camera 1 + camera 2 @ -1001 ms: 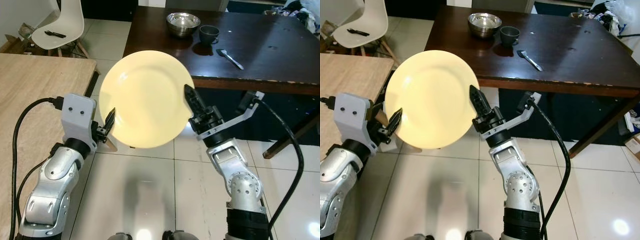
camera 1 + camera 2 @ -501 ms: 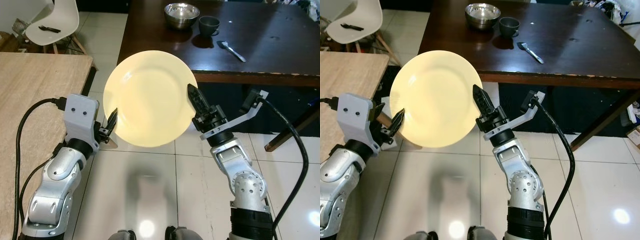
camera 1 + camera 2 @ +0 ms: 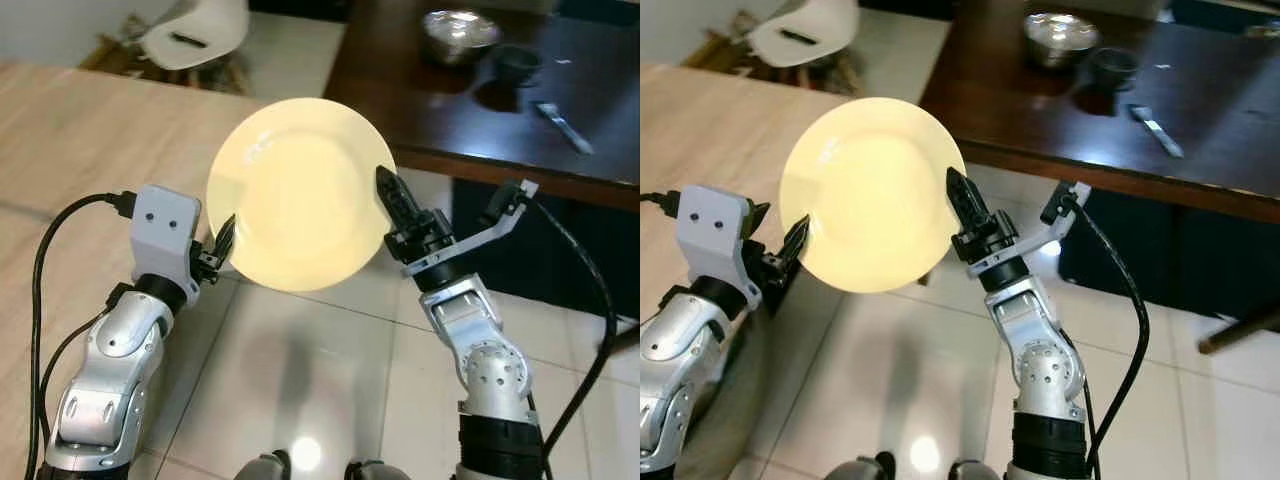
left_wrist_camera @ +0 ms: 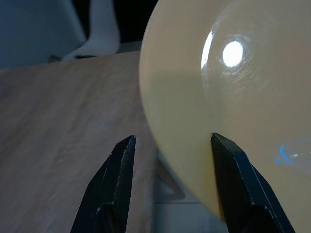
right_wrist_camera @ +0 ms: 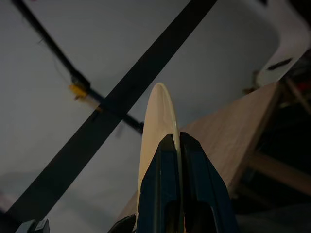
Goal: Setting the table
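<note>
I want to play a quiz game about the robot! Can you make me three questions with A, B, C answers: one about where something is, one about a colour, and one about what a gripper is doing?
1. Where is the metal bowl?
A. On the dark table
B. On the white chair
C. On the floor

2. What colour is the plate?
A. Blue
B. Pale yellow
C. Black

3. What is the right gripper doing?
A. Hanging down with nothing in it
B. Holding a spoon
C. Pinching the plate's rim

Answers:
1. A, the bowl sits on the dark table beside a dark cup.
2. B, the plate's face is pale yellow in both eye views.
3. C, the right wrist view shows its two fingers closed on the plate's edge.
</note>
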Controlling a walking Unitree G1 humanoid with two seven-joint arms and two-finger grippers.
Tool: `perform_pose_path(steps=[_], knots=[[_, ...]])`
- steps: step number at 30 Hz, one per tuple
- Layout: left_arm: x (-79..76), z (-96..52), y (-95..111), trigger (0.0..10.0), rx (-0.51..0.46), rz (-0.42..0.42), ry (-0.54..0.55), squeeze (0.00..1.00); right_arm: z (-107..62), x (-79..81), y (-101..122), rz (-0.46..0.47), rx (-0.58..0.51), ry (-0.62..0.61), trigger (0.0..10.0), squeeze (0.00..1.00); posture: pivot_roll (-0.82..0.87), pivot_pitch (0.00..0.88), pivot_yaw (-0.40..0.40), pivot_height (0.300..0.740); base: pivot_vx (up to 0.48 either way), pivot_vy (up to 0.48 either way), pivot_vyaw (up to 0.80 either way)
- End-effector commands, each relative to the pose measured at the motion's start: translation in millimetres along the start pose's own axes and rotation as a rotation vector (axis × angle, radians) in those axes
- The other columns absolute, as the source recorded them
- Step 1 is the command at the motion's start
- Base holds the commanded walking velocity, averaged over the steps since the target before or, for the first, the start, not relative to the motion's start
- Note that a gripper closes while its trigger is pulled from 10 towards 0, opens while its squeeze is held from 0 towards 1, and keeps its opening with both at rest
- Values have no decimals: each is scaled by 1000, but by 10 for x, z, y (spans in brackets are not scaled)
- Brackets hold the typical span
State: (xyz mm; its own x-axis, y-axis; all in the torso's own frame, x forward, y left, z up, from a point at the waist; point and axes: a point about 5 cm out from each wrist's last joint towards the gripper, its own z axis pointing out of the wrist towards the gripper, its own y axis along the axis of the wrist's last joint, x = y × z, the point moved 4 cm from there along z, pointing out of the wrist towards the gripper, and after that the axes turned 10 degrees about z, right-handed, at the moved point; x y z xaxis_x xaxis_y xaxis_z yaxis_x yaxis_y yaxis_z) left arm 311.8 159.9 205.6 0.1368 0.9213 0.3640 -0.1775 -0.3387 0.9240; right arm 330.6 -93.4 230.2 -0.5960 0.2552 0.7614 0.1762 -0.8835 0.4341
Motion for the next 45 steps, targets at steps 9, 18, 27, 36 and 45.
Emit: perform_pose_path(steps=[9,18,27,36,45], knots=[[-21,-12,-58,10000,21,-6,-5,0,-14,-58,89,-15,-29,-21,10000,0,-21,68,41,740,0,0,789],[-27,-8,-63,10000,21,-5,-6,0,-14,-68,98,-17,-28,-22,10000,0,-21,62,40,740,0,0,788],[-36,-1,-58,10000,22,-5,-7,0,-18,-67,96,-16,-28,-23,10000,0,-22,65,42,740,0,0,787],[-41,9,-58,10000,26,-2,-5,0,-22,-77,100,-10,-33,-27,10000,0,-22,69,42,740,0,0,788],[-39,42,-49,10000,29,-2,4,0,-22,-91,125,-2,-48,-33,10000,0,-22,70,43,740,0,0,784]])
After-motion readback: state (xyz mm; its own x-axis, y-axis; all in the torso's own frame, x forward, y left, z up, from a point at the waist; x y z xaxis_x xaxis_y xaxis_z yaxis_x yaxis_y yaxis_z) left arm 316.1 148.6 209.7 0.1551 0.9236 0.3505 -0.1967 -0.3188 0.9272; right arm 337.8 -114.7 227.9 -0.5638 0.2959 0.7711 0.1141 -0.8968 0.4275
